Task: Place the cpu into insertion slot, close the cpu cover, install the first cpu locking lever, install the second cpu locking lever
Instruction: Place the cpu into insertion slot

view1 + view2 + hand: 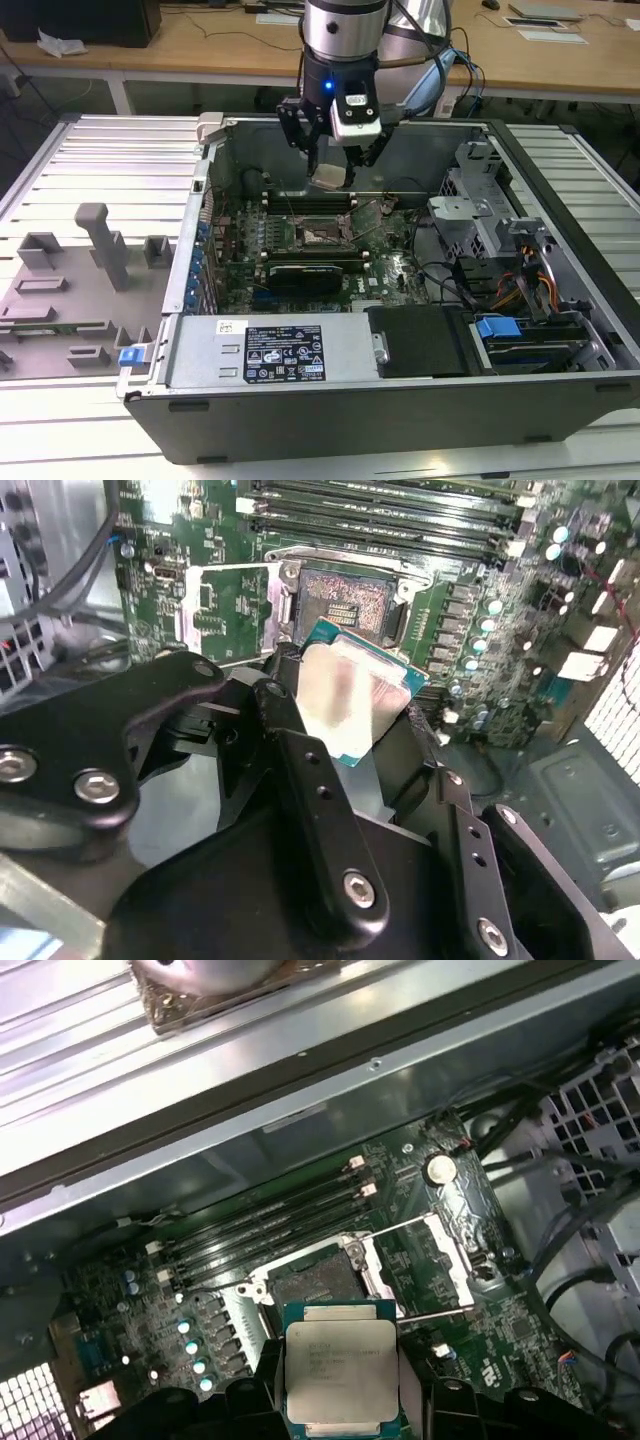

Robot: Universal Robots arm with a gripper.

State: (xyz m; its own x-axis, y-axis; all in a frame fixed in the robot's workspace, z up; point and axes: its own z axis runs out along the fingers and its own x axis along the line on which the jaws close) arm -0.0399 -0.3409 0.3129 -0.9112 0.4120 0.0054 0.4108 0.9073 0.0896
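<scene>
In the exterior view, an open dark steel computer case (300,410) lies on a ribbed grey metal table (110,150), with wooden benches (200,45) behind. The black gripper (330,165) hangs over the case's open top, clear of its walls. It is clamped on the small square silver-topped cpu (329,177), above the black-framed insertion slot (322,235).

In the second wrist view, the cpu (350,700) sits tilted near the bare insertion slot (345,600). The thin steel cpu cover (232,570) is swung open beside it.

In the first wrist view, black fingers (260,1385) flank the cpu (340,1370), with the insertion slot (312,1285) and long memory slots (270,1225) beyond.
</scene>
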